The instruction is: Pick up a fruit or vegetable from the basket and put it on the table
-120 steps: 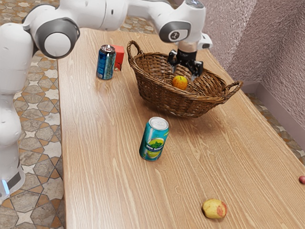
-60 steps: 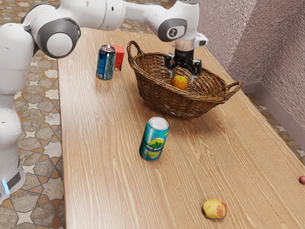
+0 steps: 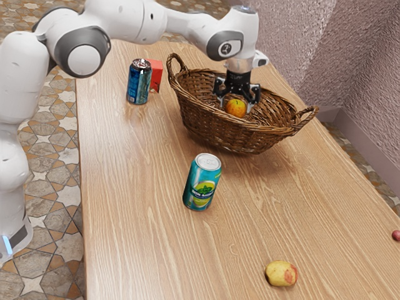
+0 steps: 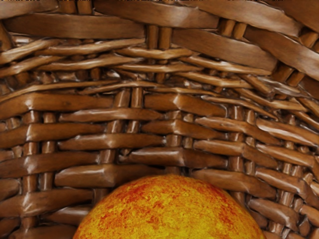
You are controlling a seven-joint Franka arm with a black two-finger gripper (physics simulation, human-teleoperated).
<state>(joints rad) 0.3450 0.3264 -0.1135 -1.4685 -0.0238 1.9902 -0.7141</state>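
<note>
Evidently placed for a two-sided grasp, the black gripper (image 3: 236, 99) straddled a red-and-yellow fruit (image 3: 235, 109) inside the wicker basket (image 3: 219, 135), a teal can (image 3: 202, 182) at the fruit's seven o'clock in the exterior view. The jaws stood wide, clamped on nothing; any contact was hard to make out.

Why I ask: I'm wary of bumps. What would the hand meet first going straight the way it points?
Probably the fruit in the basket, beneath the open hand; how far below is unclear.
</note>
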